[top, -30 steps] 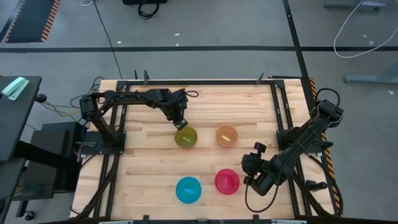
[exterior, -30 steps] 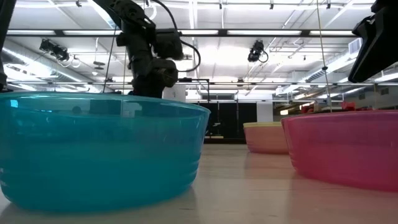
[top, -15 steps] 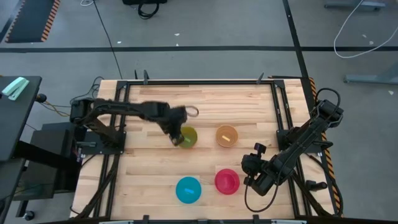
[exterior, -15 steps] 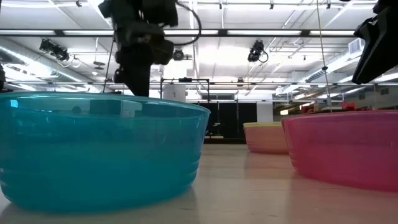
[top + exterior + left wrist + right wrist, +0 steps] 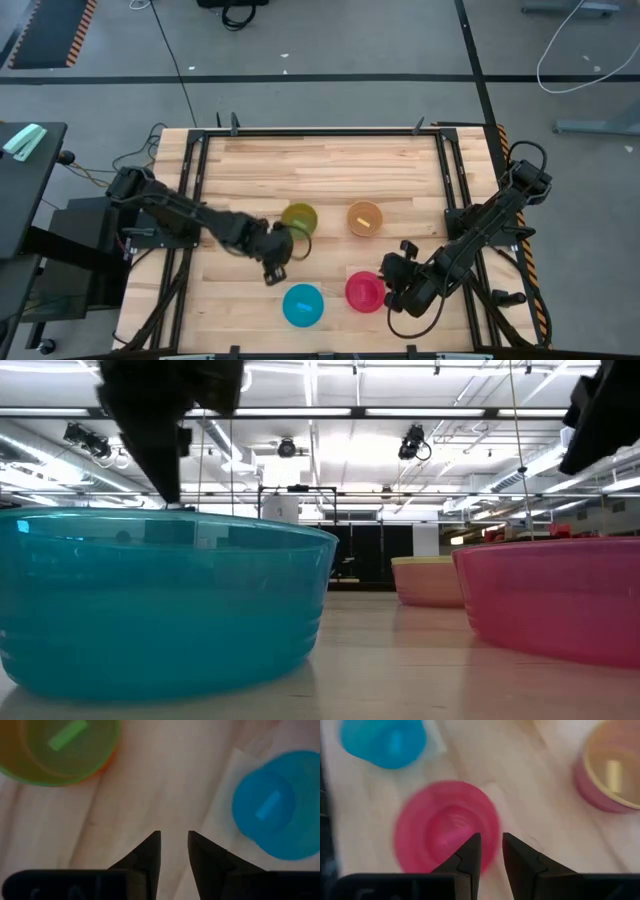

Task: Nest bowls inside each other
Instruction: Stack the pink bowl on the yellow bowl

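Observation:
Four bowl spots show on the table. A green bowl sits nested in an orange one. A yellow-orange bowl sits in a purplish one. The blue bowl and the pink-red bowl each stand alone on their bases near the near edge. My left gripper hangs over bare wood between the green stack and the blue bowl, fingers a narrow gap apart. My right gripper hovers at the pink-red bowl's right rim, fingers also narrowly apart.
A dark metal frame runs along the table's left, right and far sides. Bare wood lies beyond the bowls toward the far edge. In the low view the blue bowl and pink-red bowl fill the foreground.
My left gripper has swung from the green bowl's far rim, over it and toward the near edge, stopping just left of the blue bowl. The green stack has stayed put. My right gripper has shifted a little toward the pink-red bowl.

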